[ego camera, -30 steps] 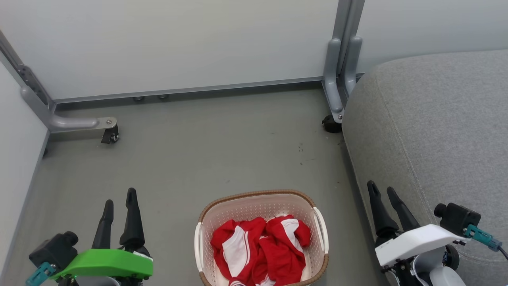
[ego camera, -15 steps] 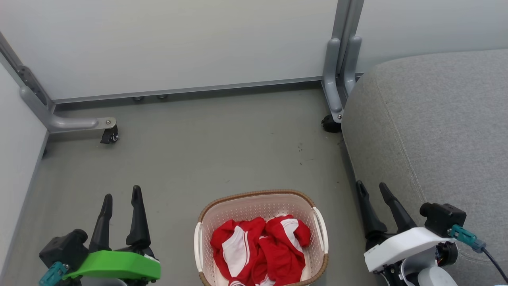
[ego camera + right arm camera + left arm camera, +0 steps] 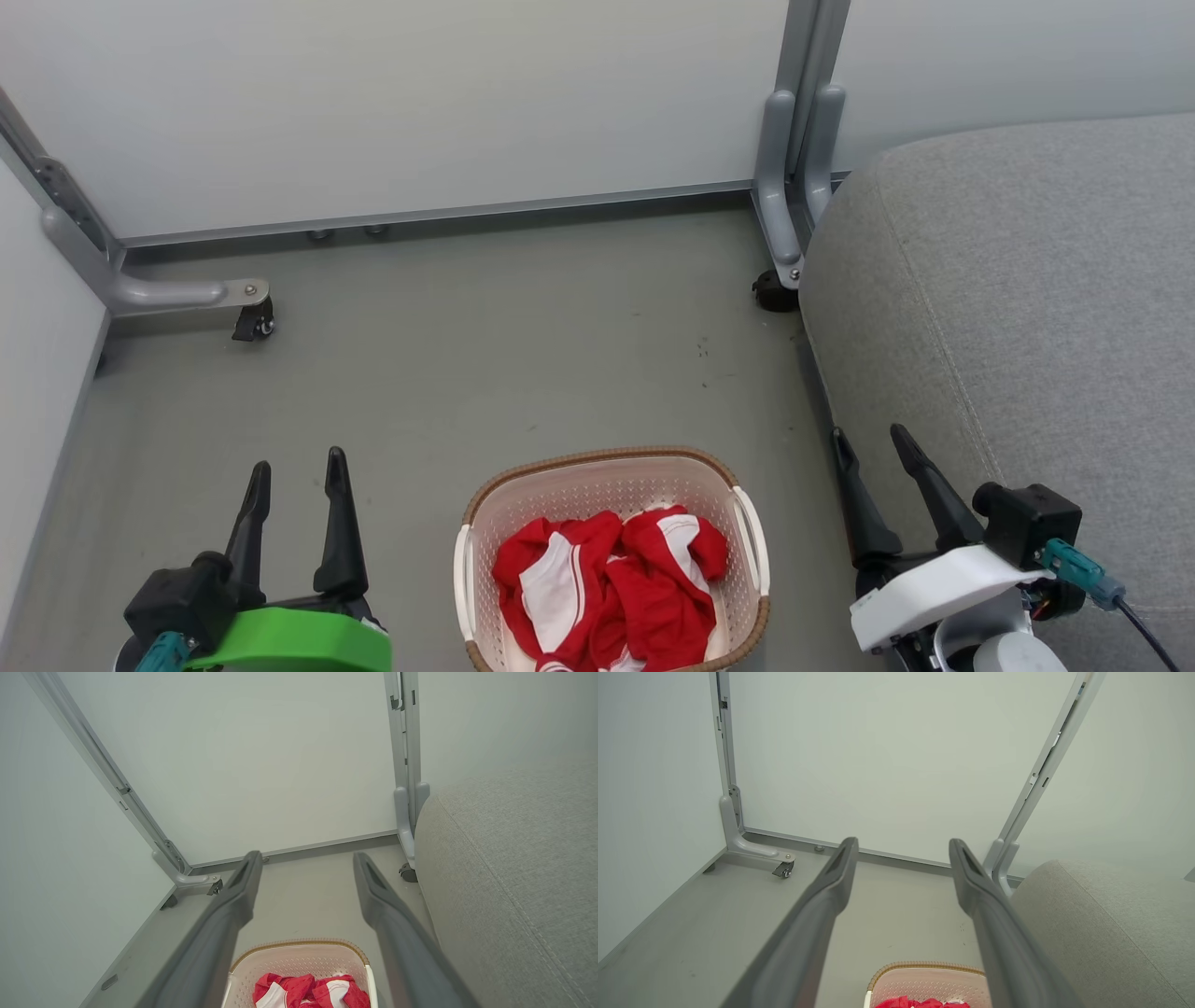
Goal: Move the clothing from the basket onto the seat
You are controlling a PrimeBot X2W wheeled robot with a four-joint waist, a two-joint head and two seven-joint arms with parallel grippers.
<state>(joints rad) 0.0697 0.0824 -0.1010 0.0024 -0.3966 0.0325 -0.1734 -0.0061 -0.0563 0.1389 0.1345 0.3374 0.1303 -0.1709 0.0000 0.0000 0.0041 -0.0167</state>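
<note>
Red-and-white clothing (image 3: 607, 588) lies crumpled inside the cream basket (image 3: 754, 551) on the floor, at the bottom middle of the head view. The grey seat (image 3: 1027, 299) rises just right of the basket. My left gripper (image 3: 299, 462) hangs open to the basket's left, nothing between its fingers. Open too, my right gripper (image 3: 870, 437) stands over the seat's left edge. The right wrist view looks down past its gripper (image 3: 306, 858) onto the basket (image 3: 299, 952) and clothing (image 3: 308, 991). In the left wrist view its gripper (image 3: 901, 844) points over the floor, the basket (image 3: 924, 975) low in the frame.
White partition panels close off the back and left. Their grey metal feet with castors (image 3: 252, 322) (image 3: 773, 291) stand on the grey floor (image 3: 485, 355), one right against the seat's far corner.
Both grippers have drifted inward toward the basket, still open. The left one sits lower in the head view. The camera has shifted slightly.
</note>
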